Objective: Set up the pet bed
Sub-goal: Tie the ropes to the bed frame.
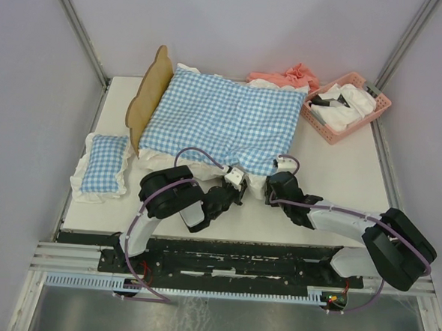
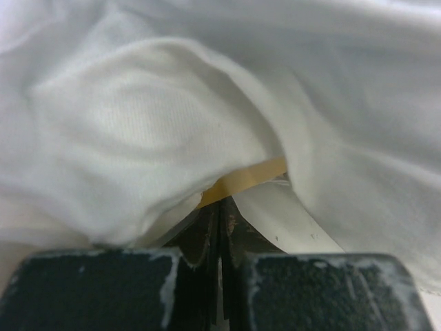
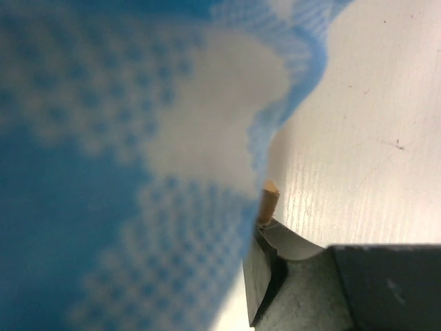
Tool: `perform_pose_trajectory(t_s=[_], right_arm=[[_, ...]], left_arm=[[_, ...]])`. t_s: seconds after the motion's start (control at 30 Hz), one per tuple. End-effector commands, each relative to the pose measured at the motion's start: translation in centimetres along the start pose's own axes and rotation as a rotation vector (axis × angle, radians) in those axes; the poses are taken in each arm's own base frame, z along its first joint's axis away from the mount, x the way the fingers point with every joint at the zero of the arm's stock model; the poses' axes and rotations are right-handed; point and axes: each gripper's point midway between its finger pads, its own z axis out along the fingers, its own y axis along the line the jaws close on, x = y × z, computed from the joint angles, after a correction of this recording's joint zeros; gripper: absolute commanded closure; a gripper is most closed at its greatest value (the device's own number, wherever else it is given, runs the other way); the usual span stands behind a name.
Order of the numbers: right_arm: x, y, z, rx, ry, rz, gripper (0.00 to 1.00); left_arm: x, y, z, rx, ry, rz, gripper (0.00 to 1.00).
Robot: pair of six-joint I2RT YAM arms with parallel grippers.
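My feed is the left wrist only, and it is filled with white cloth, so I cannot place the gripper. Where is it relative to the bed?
Observer: In the top view the left gripper is at the near, frilled edge of the blue-checked cushion. The cushion covers the pet bed, and only the headboard shows, at the left end.
Operator: And the other arm?
Observer: The right gripper is at that same near edge, just to the right of yours and not touching it.
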Motion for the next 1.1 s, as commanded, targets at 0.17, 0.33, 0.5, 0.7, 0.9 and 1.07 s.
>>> perform_pose_trajectory(t_s=[0.17, 0.33, 0.5, 0.7, 0.9, 1.07], right_arm=[[-1.3, 1.8, -0.1, -0.070, -0.049, 0.106, 0.68], [-1.2, 1.1, -0.8, -0.052, -0.073, 0.143, 0.65], [-3.0, 0.2, -3.0, -0.046, -0.138, 0.113, 0.61], [-2.3, -0.5, -3.5, -0.053, -0.170, 0.149, 0.64], [-1.7, 1.9, -3.3, -0.130, -0.236, 0.159, 0.65], [-1.8, 4.2, -3.3, -0.150, -0.275, 0.148, 0.66]], left_arm=[[-2.7, -0.6, 0.2, -0.002, -0.072, -0.082, 0.97], [-2.8, -0.6, 0.1, -0.002, -0.076, -0.086, 0.97], [-2.6, -0.6, 0.1, -0.002, -0.074, -0.091, 0.97], [-2.4, -0.6, 0.1, -0.001, -0.080, -0.110, 0.97], [-2.4, -0.8, 0.1, 0.005, -0.081, -0.126, 0.97], [-2.6, -0.9, 0.1, 0.012, -0.085, -0.137, 0.97]])
